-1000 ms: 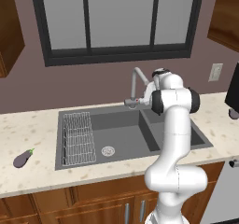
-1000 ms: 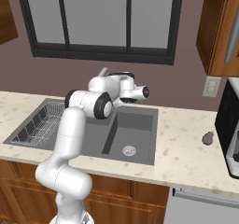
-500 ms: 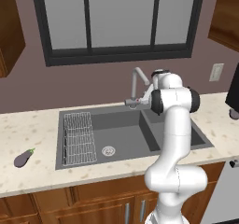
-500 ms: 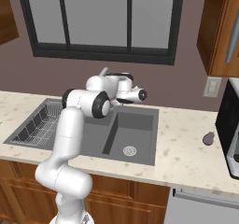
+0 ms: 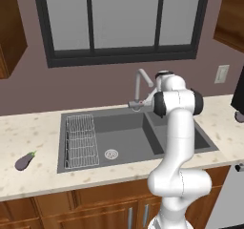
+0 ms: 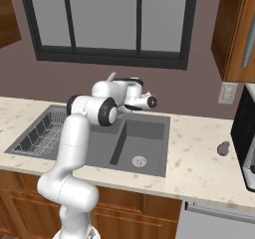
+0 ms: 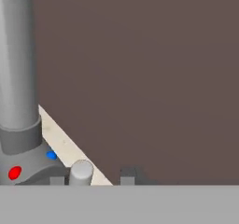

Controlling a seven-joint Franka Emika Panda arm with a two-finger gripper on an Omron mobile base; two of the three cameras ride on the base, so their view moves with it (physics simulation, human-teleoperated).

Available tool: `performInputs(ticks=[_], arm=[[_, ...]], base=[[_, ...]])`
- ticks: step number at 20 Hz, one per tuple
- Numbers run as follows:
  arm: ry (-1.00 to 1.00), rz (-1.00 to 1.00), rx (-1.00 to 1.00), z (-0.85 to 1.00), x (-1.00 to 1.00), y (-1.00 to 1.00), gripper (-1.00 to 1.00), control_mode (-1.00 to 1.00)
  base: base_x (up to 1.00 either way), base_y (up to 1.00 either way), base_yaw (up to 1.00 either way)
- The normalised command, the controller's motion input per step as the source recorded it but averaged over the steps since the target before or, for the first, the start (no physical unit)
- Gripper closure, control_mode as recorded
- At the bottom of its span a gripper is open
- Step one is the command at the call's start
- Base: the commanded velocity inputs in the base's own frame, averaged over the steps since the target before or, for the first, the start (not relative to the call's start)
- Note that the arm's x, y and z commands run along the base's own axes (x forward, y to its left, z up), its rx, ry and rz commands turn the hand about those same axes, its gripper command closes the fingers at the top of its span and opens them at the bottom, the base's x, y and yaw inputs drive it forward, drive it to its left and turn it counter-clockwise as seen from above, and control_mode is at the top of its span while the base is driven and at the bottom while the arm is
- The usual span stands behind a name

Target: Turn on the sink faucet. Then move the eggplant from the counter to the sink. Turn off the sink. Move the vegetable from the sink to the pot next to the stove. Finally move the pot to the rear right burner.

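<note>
Lying far off to the left on the pale counter, the eggplant is waiting, well apart from everything the arm is doing. Moving rightward, the dark sink is sitting dry, with a wire rack resting in its left basin and a round drain beside it. No water is running that I can see, so the first step looks unfinished.

Behind the basin the faucet is rising against the brown wall, and the gripper is reaching in at its base. From the hand's own camera, the grey faucet column is standing on the left, red and blue dots are showing on its base, and a small round lever knob is sitting right between the dark fingertips. The fingers are still apart; whether they are actually gripping the knob I cannot tell.

To do this well, I would judge the hand should be pushing the lever sideways in a short, steady sweep, keeping contact low on the knob and stopping once water is flowing.

Farther right, a small dark object is lying on the counter near a black appliance.
</note>
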Motion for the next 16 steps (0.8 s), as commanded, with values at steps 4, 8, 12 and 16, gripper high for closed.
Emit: performInputs(ticks=[4, 8, 12, 16], arm=[[0.02, -0.02, 0.04, -0.50, 0.00, -1.00, 1.00, -1.00], [0.01, 0.00, 0.04, -0.56, 0.00, -1.00, 1.00, -1.00], [0.02, 0.00, 0.04, -0.64, 0.00, -1.00, 1.00, -1.00], [0.04, 0.00, 0.03, -0.70, 0.00, -0.95, 1.00, -1.00]], base=[[0.00, 0.00, 0.00], [0.00, 0.00, 0.00], [0.00, 0.00, 0.00], [0.00, 0.00, 0.00]])
